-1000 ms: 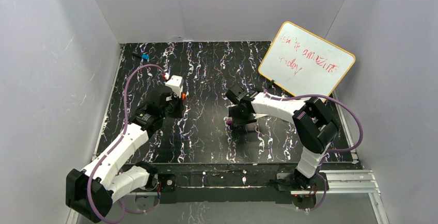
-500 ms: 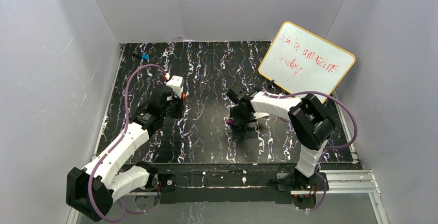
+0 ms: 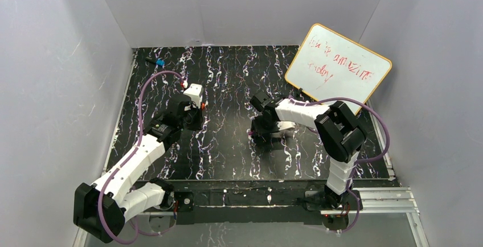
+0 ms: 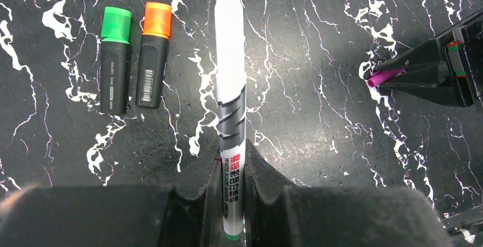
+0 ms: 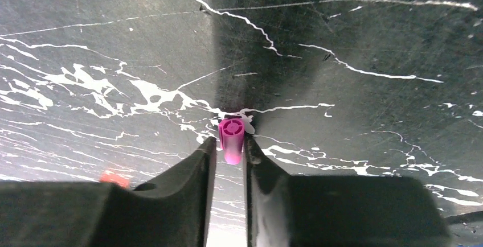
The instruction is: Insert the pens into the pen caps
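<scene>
My left gripper is shut on the lower barrel of the thin white pen, which points straight ahead over the black marbled mat. Left of that pen lie two stubby black markers side by side, one green-ended and one orange-ended. The right gripper is down on the mat with the purple pen cap between its closing fingertips, the cap's end sticking out ahead. From the left wrist, the same purple cap shows at the tips of the right gripper. From above, the right gripper sits mid-mat.
A whiteboard with red writing leans at the back right of the mat. A small blue object lies at the far left corner. Grey walls enclose the mat on three sides.
The right gripper's jaws have narrowed around the purple cap, and the right arm's elbow has shifted slightly left. The left arm and its white pen have not moved.
</scene>
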`<state>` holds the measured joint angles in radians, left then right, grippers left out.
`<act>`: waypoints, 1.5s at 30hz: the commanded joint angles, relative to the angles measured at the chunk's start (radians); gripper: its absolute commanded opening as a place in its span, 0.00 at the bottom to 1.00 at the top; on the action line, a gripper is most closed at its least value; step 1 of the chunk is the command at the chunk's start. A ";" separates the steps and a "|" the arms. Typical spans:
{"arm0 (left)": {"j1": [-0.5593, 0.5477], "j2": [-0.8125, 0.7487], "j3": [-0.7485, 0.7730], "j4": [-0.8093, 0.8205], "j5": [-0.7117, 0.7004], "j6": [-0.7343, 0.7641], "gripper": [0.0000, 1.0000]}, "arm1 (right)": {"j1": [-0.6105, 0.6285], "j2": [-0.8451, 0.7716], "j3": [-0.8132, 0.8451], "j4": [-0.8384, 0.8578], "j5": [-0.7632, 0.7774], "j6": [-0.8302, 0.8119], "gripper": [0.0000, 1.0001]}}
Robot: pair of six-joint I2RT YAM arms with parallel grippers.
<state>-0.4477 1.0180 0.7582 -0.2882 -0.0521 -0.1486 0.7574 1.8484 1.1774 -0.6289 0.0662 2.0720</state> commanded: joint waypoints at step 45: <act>0.003 -0.062 -0.165 0.665 1.012 -0.241 0.00 | -0.007 -0.533 -0.006 0.908 -0.438 -1.782 0.01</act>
<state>-0.4469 0.9627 0.6079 0.2653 0.8413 -0.3267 0.7265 1.3602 1.1942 0.1871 -0.3252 0.3473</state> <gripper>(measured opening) 0.105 0.064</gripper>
